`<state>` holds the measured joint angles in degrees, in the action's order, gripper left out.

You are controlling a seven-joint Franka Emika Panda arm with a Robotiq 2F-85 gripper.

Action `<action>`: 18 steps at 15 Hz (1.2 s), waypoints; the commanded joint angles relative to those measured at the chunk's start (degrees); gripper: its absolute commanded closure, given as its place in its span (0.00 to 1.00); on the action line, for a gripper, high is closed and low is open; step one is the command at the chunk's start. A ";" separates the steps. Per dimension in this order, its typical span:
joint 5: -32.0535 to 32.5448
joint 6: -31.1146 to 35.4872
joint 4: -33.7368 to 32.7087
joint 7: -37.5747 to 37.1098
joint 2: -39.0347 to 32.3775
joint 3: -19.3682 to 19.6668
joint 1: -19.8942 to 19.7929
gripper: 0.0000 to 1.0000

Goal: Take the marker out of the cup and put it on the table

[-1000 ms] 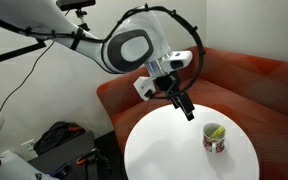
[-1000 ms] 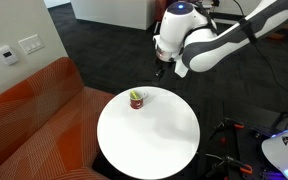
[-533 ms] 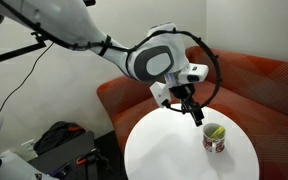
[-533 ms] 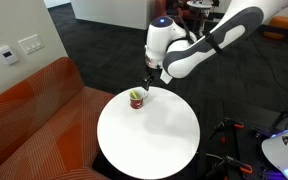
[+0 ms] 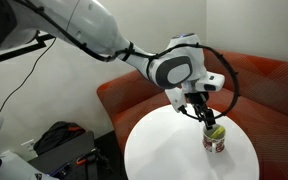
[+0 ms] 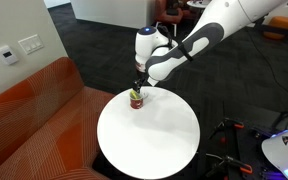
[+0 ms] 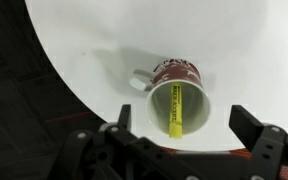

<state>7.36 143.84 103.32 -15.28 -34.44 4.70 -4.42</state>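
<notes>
A small whitish cup with a dark red pattern stands near the edge of the round white table. A yellow-green marker leans inside it. The cup also shows in both exterior views, with the marker's tip sticking out. My gripper is open and empty, directly above the cup, its fingers wide on either side of the rim. In an exterior view the gripper hovers just over the cup.
A red-brown corner sofa wraps behind the table. Dark carpet lies beyond the table edge. Black equipment sits on the floor beside the table.
My arm has swung across the table toward the cup and come down; the gripper now sits right above the cup. The cup and marker have not moved.
</notes>
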 commanded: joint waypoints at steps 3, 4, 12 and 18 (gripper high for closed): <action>-1.25 -1.01 -2.38 1.24 -1.79 1.72 1.16 0.00; -1.25 -1.04 -2.53 1.24 -1.86 1.74 1.17 0.00; -3.94 -2.46 -8.74 2.79 -7.01 0.52 0.41 0.00; -4.34 -1.33 -12.48 2.25 -10.67 0.68 0.58 0.00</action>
<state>4.89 142.80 93.54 -14.75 -43.23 5.10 -4.14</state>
